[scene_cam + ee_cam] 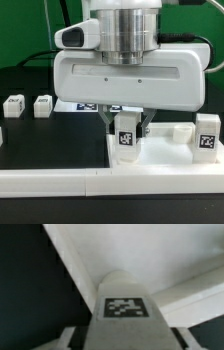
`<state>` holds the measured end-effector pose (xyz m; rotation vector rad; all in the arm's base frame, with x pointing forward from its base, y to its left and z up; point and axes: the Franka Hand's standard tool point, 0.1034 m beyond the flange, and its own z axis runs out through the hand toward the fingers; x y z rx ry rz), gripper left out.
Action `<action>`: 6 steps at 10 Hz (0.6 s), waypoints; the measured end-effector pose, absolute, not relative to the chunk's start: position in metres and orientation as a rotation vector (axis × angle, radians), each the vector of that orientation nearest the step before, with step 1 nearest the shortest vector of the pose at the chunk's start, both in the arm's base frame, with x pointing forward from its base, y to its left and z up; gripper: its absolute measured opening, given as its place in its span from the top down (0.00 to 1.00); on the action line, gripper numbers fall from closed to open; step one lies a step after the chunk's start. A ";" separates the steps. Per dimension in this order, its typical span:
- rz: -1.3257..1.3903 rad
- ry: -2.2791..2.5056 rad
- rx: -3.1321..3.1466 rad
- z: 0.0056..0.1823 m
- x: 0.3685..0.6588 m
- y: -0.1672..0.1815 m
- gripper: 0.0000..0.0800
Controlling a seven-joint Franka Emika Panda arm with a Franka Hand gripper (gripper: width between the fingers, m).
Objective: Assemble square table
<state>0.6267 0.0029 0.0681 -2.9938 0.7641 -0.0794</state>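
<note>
**Square table (pixel 170 155): one leg gripped upright over the slab**

The leg (pixel 127 139) stood with its long axis vertical in the exterior view, its black-and-white tag facing the camera. The hand (pixel 130 131) was closed on it, one dark finger (pixel 112 124) pressed to each side. The leg's lower end was at the slab (pixel 185 160), near the slab's edge on the exterior view's left; I cannot tell whether it was seated in a socket.

In the wrist view the leg (pixel 124 308) ran lengthwise away from the camera. It was a smooth white plastic block with a flat tagged face, narrowing to a rounded far end. Pale rims of the slab (pixel 185 291) crossed beyond it at an angle, with the black tabletop (pixel 30 291) to one side.

The slab was matte white plastic, low and flat with a raised rim. A second leg (pixel 207 133) stood upright on it at the exterior view's right, tag forward. Two more legs (pixel 13 105) (pixel 42 105), small and blocky, sat side by side well apart on the tabletop (pixel 50 145) at the exterior view's left.

A white wall (pixel 60 184) ran along the front. The marker board (pixel 86 105) lay behind the hand.
</note>
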 end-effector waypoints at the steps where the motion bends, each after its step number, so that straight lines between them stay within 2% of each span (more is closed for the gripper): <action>1: -0.077 0.829 -2.975 0.068 0.627 0.003 0.64; 6: 0.033 1.815 -2.396 0.067 0.625 -0.003 0.64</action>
